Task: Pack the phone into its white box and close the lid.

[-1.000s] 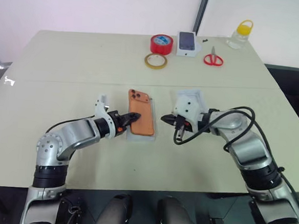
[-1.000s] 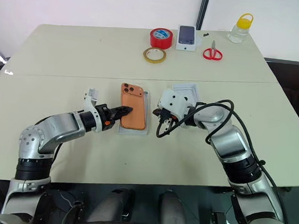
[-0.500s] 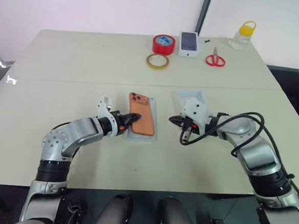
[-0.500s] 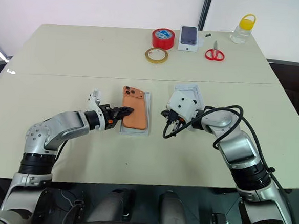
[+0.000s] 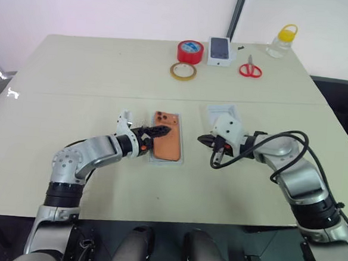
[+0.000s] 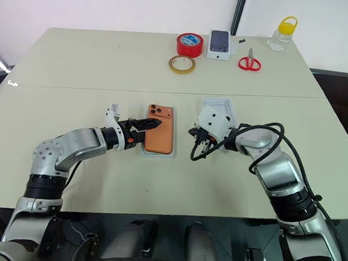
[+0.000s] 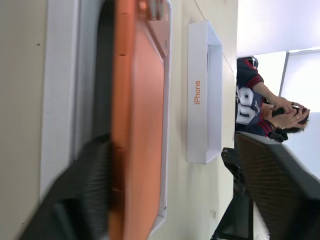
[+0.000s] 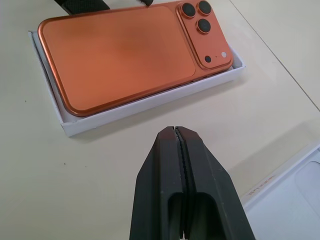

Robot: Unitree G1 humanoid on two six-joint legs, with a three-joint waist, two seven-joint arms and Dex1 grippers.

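The orange phone (image 5: 167,144) lies back up in the white box (image 8: 150,102), its three lenses (image 8: 197,15) at the far end. My left gripper (image 5: 159,135) is open at the phone's left edge, one black finger (image 5: 165,130) reaching over the phone, the other beside the tray. The phone's orange side (image 7: 140,125) and the box rim (image 7: 60,75) appear close up in the left wrist view. My right gripper (image 8: 176,131) is shut and empty, just right of the box. The white lid (image 5: 219,113) lies open side up behind my right wrist, with "iPhone" printed on its side (image 7: 198,92).
At the table's far edge stand a red tape roll (image 5: 189,51), a yellowish tape ring (image 5: 182,71), a small white box with a phone picture (image 5: 220,51), red scissors (image 5: 248,69) and a yellow-capped bottle (image 5: 280,41). A person (image 7: 257,100) and a dark chair (image 7: 280,185) are beyond the table.
My left gripper has opened and let go of the phone's edge. The phone has turned from a slant to lie square in the box. The right arm has moved a little to the right.
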